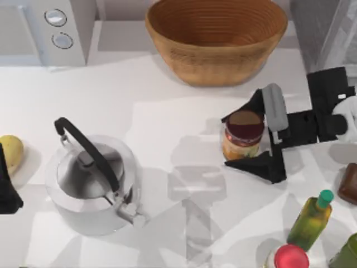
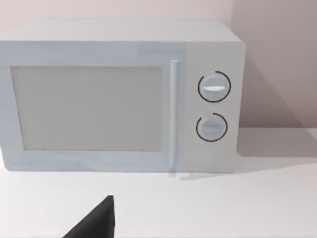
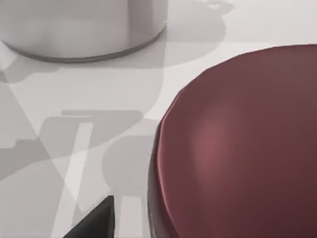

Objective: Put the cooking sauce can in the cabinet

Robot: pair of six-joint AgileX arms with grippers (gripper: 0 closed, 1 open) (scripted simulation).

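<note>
Cooking sauce can (image 1: 243, 134) standing upright on the white table (image 1: 184, 167), right of centre, just in front of the big wicker basket (image 1: 216, 39) at the far edge. Maroon lid, orange-yellow label. Right gripper (image 1: 240, 140) reaching in from the right side, fingers spread apart on either side of the can: one finger on the far side, the other on the near side, both close to the can but hard to say whether actually touching. Not clamped by the look of it. Right wrist view looking straight down on the maroon lid (image 3: 237, 144) up close, with the base of the kettle (image 3: 84, 27) farther off across the table.

Left gripper (image 1: 8, 184) parked at the left edge of the table, next to a yellow fruit (image 1: 10, 153); can't tell whether its fingers are apart or together. Its wrist view facing the white microwave (image 2: 119, 96), which sits at the far left corner.

Steel kettle with a black handle on the near left. Near right corner: green-capped bottle (image 1: 311, 219), red-topped container (image 1: 290, 258), a brown thing (image 1: 348, 183) at the right edge.
</note>
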